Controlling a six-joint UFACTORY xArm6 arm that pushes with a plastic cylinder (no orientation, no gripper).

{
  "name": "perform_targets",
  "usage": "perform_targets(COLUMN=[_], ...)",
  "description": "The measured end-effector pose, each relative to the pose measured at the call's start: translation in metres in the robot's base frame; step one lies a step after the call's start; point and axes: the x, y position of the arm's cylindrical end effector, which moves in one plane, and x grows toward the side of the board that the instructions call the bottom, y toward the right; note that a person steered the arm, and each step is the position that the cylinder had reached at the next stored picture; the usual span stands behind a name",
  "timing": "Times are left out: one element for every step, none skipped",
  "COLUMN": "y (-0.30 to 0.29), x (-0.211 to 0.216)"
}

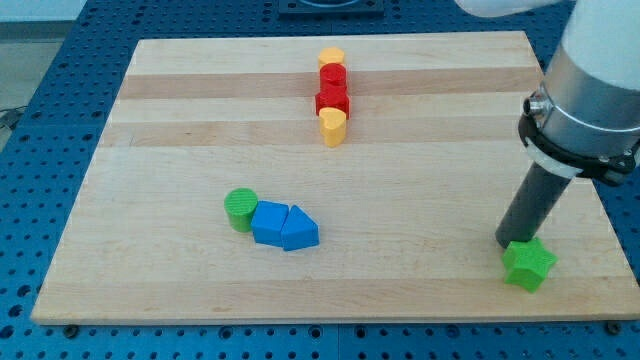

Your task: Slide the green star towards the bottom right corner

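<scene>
The green star [529, 265] lies near the bottom right corner of the wooden board [180, 280]. My tip [506, 243] rests on the board just above and to the left of the star, touching or almost touching its upper left edge. The dark rod rises from there to the arm's grey and white body at the view's upper right.
A green cylinder [240, 209] sits left of centre, touching a blue block [269, 223] with a blue wedge-shaped block [299, 229] on its other side. Near the top centre a column runs downward: yellow hexagon [331, 57], red cylinder [332, 76], red star-like block [332, 100], yellow heart [333, 127].
</scene>
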Motion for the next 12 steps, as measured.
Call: perform_targets(y=[-0.011, -0.030, -0.037, -0.037, -0.032, -0.031, -0.022, -0.022, -0.009, -0.007, -0.012, -0.045], x=[-0.004, 0.006, 0.019, 0.038, 0.040, 0.040, 0.032, 0.032, 0.028, 0.028, 0.028, 0.025])
